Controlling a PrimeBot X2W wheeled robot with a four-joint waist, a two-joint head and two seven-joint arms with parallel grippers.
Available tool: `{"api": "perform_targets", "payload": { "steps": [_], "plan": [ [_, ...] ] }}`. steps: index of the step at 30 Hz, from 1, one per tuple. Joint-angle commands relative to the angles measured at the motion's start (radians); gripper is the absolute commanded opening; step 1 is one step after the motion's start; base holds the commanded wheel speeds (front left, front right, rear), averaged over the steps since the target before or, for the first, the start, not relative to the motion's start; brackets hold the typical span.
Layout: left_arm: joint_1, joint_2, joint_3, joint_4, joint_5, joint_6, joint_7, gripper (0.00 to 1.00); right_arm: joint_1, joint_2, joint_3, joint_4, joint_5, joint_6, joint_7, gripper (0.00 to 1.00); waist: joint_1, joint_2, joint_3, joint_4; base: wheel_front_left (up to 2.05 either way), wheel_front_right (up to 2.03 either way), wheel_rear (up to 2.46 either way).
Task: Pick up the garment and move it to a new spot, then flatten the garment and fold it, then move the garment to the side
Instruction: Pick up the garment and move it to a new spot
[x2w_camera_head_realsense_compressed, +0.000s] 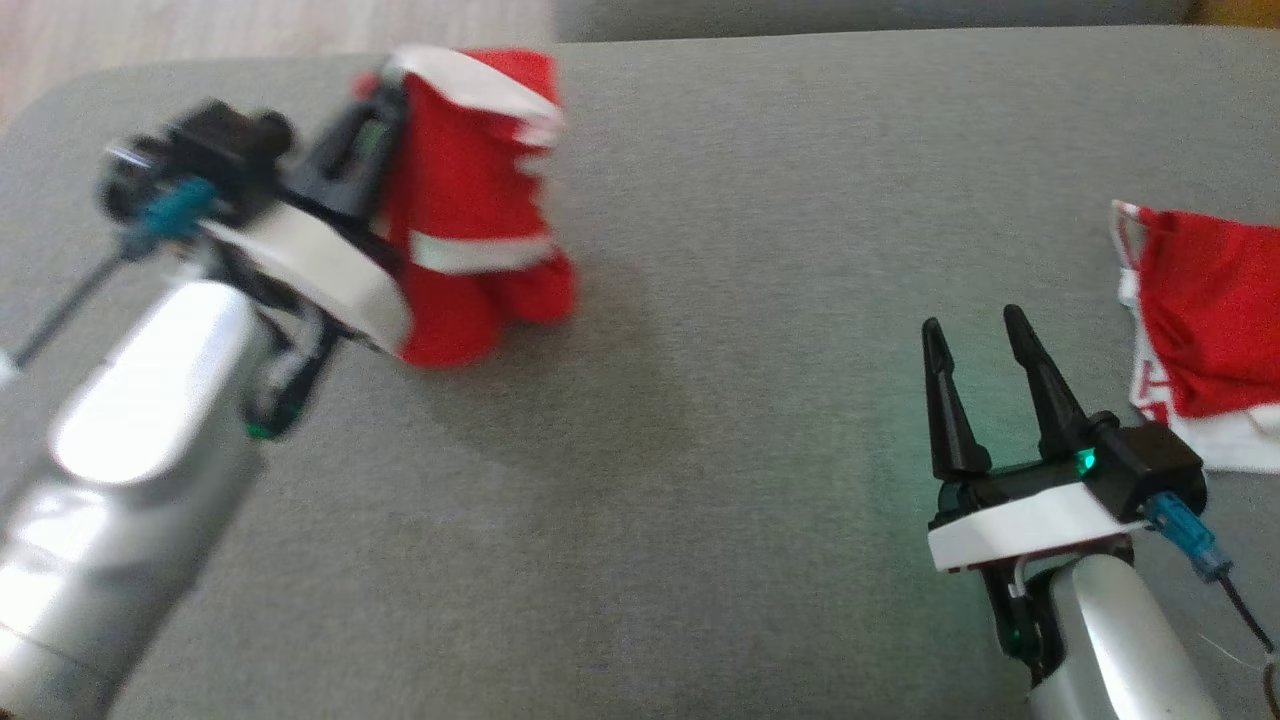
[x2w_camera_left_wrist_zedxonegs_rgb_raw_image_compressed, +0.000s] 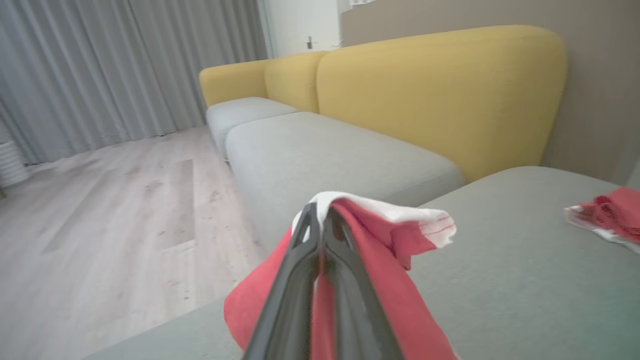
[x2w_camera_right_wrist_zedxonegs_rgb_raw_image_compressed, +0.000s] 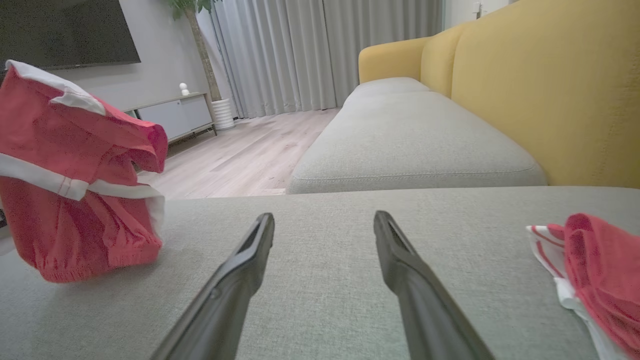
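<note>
- left gripper (x2w_camera_left_wrist_zedxonegs_rgb_raw_image_compressed: 320, 217) clamped on the garment (x2w_camera_head_realsense_compressed: 470, 200), upper left of the head view, dangling it over the cushion (x2w_camera_head_realsense_compressed: 760, 330), I'd guess to carry it somewhere new
- right gripper (x2w_camera_head_realsense_compressed: 975, 322) lower right, fingers spread, empty, likely free for flattening
- second red cloth (x2w_camera_head_realsense_compressed: 1215, 320) at right edge

A: What backs the grey seat cushion (x2w_camera_right_wrist_zedxonegs_rgb_raw_image_compressed: 410, 145)?
B: A yellow sofa back (x2w_camera_right_wrist_zedxonegs_rgb_raw_image_compressed: 550, 100). Grey curtains (x2w_camera_right_wrist_zedxonegs_rgb_raw_image_compressed: 300, 50) hang beyond the wooden floor (x2w_camera_left_wrist_zedxonegs_rgb_raw_image_compressed: 100, 225).
A: And the wall?
B: A dark television (x2w_camera_right_wrist_zedxonegs_rgb_raw_image_compressed: 65, 30) above a low cabinet (x2w_camera_right_wrist_zedxonegs_rgb_raw_image_compressed: 175, 115).
</note>
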Motion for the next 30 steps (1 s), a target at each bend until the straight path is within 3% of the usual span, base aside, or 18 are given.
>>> {"api": "perform_targets", "payload": {
  "steps": [1, 8, 19, 20, 21, 30],
  "plan": [
    [-0.037, 0.019, 0.033, -0.055, -0.008, 0.014, 0.008, 0.0, -0.021, 0.007, 0.029, -0.031, 0.007, 0.007, -0.011, 1.0, 0.0001, 0.0, -0.012, -0.039, 0.0, 0.0, 0.0],
    [0.023, -0.113, -0.041, -0.149, -0.014, 0.058, 0.032, 0.0, -0.05, 0.008, 0.044, -0.033, 0.034, 0.007, -0.011, 1.0, 0.0001, 0.0, -0.014, -0.13, 0.0, 0.0, 0.0],
    [0.071, -0.279, -0.132, -0.086, -0.005, 0.072, -0.001, 0.0, -0.049, 0.008, 0.071, -0.035, 0.074, 0.007, -0.011, 1.0, 0.0001, 0.0, -0.004, -0.219, 0.0, 0.0, 0.0],
    [0.075, -0.283, -0.139, -0.076, -0.002, 0.071, -0.002, 0.14, -0.047, 0.008, 0.071, -0.035, 0.076, 0.007, -0.011, 1.0, 0.0001, 0.0, -0.003, -0.221, 0.0, 0.0, 0.0],
    [0.08, -0.285, -0.147, -0.064, 0.0, 0.071, 0.002, 1.0, -0.046, 0.008, 0.07, -0.036, 0.078, 0.007, -0.011, 1.0, 0.0001, 0.0, -0.002, -0.221, 0.0, 0.0, 0.0],
    [0.108, -0.275, -0.155, -0.009, -0.002, 0.067, -0.031, 1.0, -0.036, 0.008, 0.057, -0.036, 0.075, 0.007, -0.011, 1.0, 0.0001, 0.0, -0.004, -0.18, 0.0, 0.0, 0.0]
  ]
}}
